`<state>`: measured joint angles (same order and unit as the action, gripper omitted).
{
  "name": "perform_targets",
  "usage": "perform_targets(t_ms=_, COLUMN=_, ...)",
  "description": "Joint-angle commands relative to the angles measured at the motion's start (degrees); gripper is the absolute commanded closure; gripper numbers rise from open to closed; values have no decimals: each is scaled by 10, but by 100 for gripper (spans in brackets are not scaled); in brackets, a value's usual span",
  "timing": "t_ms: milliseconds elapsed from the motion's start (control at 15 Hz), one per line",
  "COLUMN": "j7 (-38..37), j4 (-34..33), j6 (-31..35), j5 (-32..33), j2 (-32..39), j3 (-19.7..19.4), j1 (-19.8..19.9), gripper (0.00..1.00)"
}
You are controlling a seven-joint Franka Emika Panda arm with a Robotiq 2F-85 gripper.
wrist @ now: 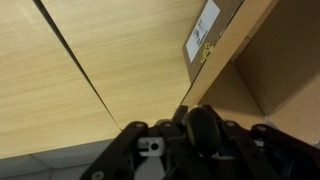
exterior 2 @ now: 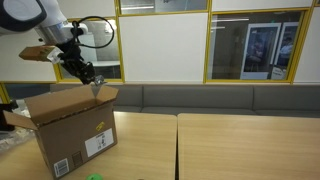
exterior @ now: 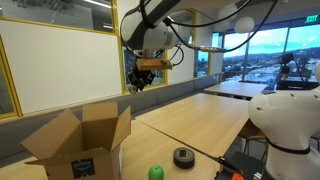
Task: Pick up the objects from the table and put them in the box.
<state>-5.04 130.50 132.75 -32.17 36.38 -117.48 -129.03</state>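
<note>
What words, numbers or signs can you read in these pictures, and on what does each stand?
Green sign high on the right in the first outside view: "EXIT".
White label on the box: print too small to read.
Black-and-white sticker low on the box: blurred.
Side label in the wrist view: blurred.

The cardboard box stood with its mouth unblocked from above, though its raised flaps fenced the rim. One flap rose just under the gripper, whose fingers were drawn together. Beside the box on the table, the green ball and black roll lay near each other but apart, with bare wood stretching behind them.
</note>
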Motion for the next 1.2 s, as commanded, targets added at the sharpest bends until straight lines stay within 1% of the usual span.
perform_targets(t_ms=0, j7=-2, j4=-26, j6=4, j5=-16, j2=-17, j3=5, j1=-12, gripper=82)
perform_targets(t_ms=400, j7=-1, j4=-46, j6=33, j5=-41, j2=-71, j3=74, j1=-1, gripper=82)
perform_targets(t_ms=600, j7=-3, j4=-55, j6=56, j5=-35, j2=-108, j3=118, j1=15, gripper=82)
perform_targets(t_ms=733, j7=-4, j4=-60, j6=73, j5=-30, j2=-134, j3=154, j1=32, gripper=82)
perform_targets(t_ms=933, j7=-5, j4=-65, j6=102, j5=-20, j2=-180, j3=224, j1=76, gripper=82)
perform_targets(t_ms=1133, j7=-10, j4=-64, j6=129, j5=-3, j2=-226, j3=314, j1=145, gripper=82)
